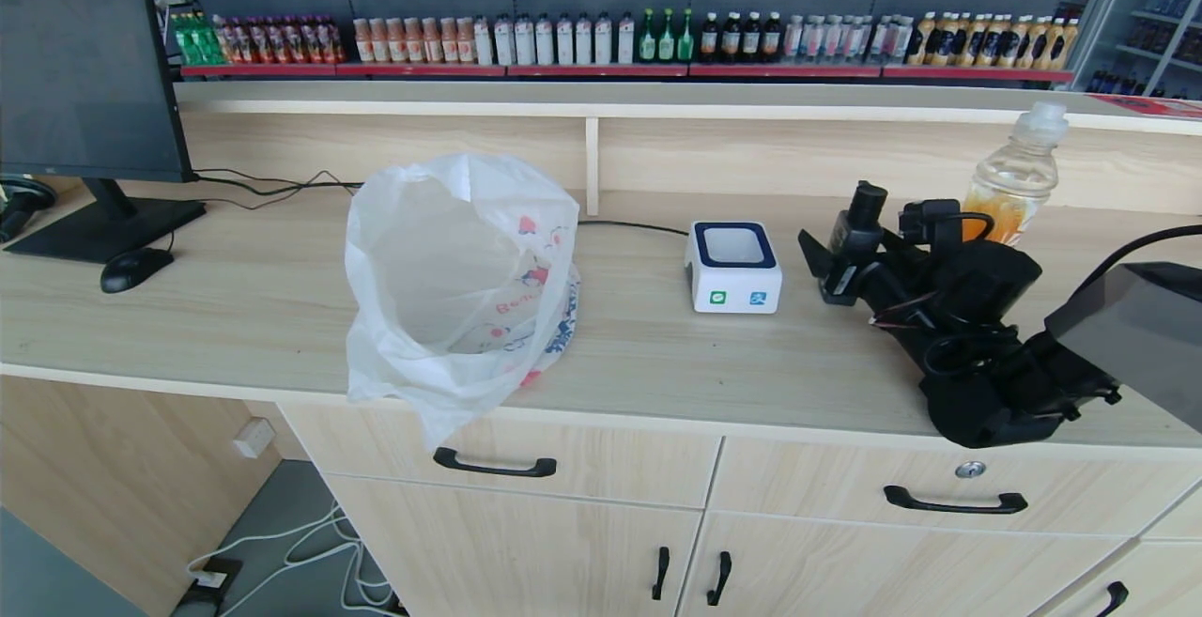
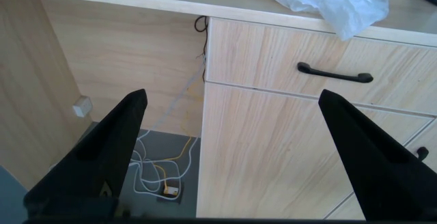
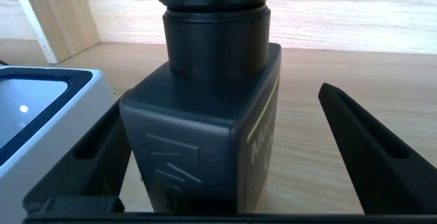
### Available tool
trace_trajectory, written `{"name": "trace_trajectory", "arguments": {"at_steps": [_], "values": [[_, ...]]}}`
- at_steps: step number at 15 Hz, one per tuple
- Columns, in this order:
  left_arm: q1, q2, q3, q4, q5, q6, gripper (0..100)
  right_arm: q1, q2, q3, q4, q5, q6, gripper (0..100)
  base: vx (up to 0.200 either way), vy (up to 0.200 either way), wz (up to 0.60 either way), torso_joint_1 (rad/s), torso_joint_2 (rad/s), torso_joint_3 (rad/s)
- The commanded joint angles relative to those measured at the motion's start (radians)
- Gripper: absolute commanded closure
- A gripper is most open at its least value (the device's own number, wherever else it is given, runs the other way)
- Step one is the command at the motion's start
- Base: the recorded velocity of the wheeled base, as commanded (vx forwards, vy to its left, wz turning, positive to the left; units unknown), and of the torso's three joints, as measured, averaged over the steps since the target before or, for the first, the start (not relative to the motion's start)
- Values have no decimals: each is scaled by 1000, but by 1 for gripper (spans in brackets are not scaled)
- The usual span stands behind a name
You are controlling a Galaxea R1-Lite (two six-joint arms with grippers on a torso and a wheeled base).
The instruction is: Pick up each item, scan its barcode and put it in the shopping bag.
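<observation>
**Dark bottle framed but not gripped, beside the scanner**

In my left wrist view, the left gripper point(image 2: 232, 94) hangs below the worktop point(image 1: 235, 307) facing the cabinet front. Its fingers are spread with nothing between them.

In the head view, the monitor point(image 1: 89, 63) and mouse point(image 1: 134, 269) sit far left. The shopping bag point(image 1: 451, 269) stands left of centre, its lower fold drooping over the front edge. The scanner point(image 1: 734, 268) is at centre.

Just right of it is the dark bottle point(image 1: 862, 208), between the parted fingers of the right gripper point(image 3: 222, 104). I can see a gap on one side, so it isn't clamped.

My worry is that lifting before the fingers close could tip the bottle into the scanner. The floppy bag could also fold or slide off under a drop. An orange drink bottle point(image 1: 1019, 176) stands behind, upper right.
</observation>
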State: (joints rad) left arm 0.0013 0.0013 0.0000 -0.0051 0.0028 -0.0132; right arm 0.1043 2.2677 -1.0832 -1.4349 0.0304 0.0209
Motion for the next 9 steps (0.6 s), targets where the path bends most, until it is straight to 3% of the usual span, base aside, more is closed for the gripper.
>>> {"name": "trace_trajectory", "arguments": {"at_steps": [1, 9], "values": [[0, 0, 0, -1, 0, -1, 0, 0, 12, -12, 1, -1, -1, 100, 0, 0, 0, 0, 0, 0], [0, 0, 0, -1, 0, -1, 0, -3, 32, -106, -6, -4, 5, 100, 0, 0, 0, 0, 0, 0]]}}
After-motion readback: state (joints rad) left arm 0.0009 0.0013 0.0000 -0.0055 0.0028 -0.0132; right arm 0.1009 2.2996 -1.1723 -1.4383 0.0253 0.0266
